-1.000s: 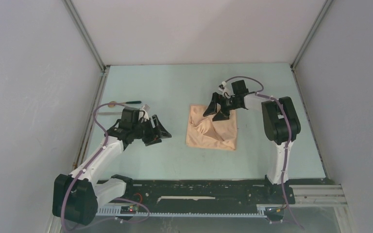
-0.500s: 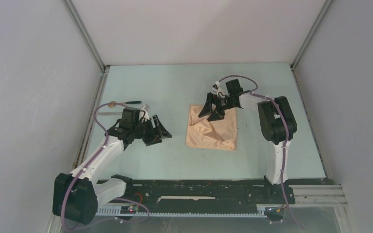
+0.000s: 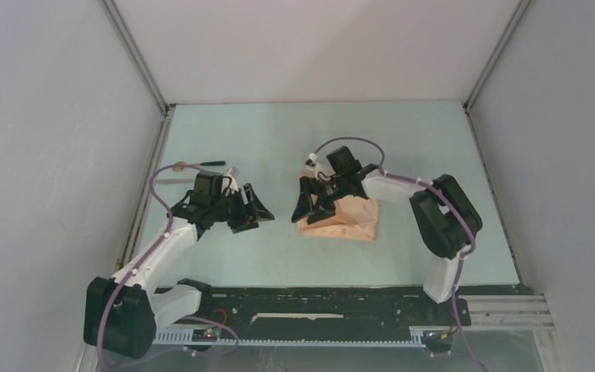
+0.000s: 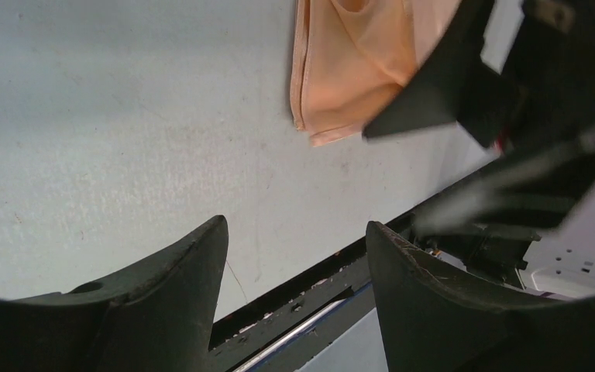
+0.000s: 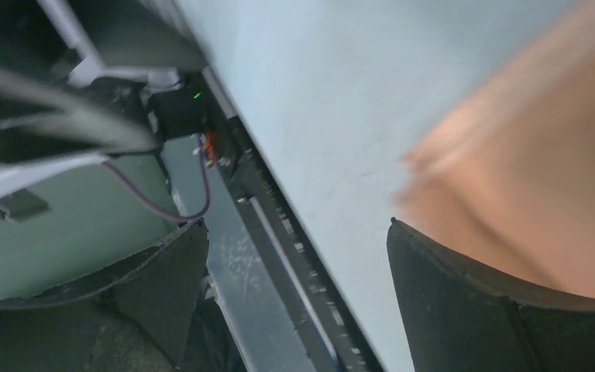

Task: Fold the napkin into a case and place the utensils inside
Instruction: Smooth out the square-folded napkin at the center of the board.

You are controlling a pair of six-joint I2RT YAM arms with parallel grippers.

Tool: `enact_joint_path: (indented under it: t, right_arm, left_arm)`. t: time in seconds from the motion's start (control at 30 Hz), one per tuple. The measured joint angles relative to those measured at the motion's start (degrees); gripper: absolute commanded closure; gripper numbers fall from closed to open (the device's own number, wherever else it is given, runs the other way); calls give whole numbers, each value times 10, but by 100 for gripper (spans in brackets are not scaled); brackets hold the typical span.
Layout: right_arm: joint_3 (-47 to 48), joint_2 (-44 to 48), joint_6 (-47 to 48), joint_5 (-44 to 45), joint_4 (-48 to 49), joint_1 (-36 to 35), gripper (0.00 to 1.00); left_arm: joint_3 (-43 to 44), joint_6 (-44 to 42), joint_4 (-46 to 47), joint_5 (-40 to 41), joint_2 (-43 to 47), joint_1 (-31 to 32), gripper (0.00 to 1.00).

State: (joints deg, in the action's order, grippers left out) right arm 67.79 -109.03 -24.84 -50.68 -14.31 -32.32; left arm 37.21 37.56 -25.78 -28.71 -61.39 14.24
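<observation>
The peach napkin [image 3: 354, 219] lies creased near the table's middle, its far part hidden under my right arm. My right gripper [image 3: 315, 213] hangs open over the napkin's left edge, nothing between its fingers; in the right wrist view the cloth [image 5: 534, 186] shows blurred beside the right finger. My left gripper [image 3: 254, 219] is open and empty, a short way left of the napkin [image 4: 349, 62]. The utensils lie at the far left: a spoon [image 3: 180, 166] with a gold bowl and dark handle, and a thin silvery piece [image 3: 172, 181] just in front of it.
Grey walls close in the pale green table [image 3: 279, 139] on three sides. The black base rail [image 3: 318, 302] runs along the near edge. A purple cable [image 3: 155, 186] loops over the left arm.
My right gripper has swung from the napkin's far edge leftward and nearer, to its left edge, still open. The left arm has stayed put.
</observation>
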Motion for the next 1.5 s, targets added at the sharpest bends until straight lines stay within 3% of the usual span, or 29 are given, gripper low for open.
enact_joint_path:
  t: [0.17, 0.33, 0.6, 0.7, 0.83, 1.03, 1.3, 1.5]
  right_arm:
    - [-38, 104, -29, 11, 23, -60, 7]
    - [-39, 114, -31, 44, 41, 4, 7]
    - [48, -4, 23, 97, -12, 135, 26]
    - [66, -47, 40, 96, -28, 146, 26]
    - [83, -83, 52, 86, -48, 149, 23]
    - [121, -117, 59, 54, -61, 145, 27]
    - [123, -122, 59, 4, -60, 126, 31]
    - [84, -101, 45, -11, -41, 75, 29]
  left_arm:
    - [0, 0, 0, 0, 0, 0, 28]
    - [0, 0, 4, 0, -2, 0, 28]
    - [0, 0, 5, 0, -2, 0, 28]
    - [0, 0, 7, -1, -2, 0, 28]
    - [0, 0, 9, -2, -2, 0, 28]
    - [0, 0, 9, -4, -2, 0, 28]
    - [0, 0, 9, -5, -2, 0, 28]
    - [0, 0, 10, -5, -2, 0, 28]
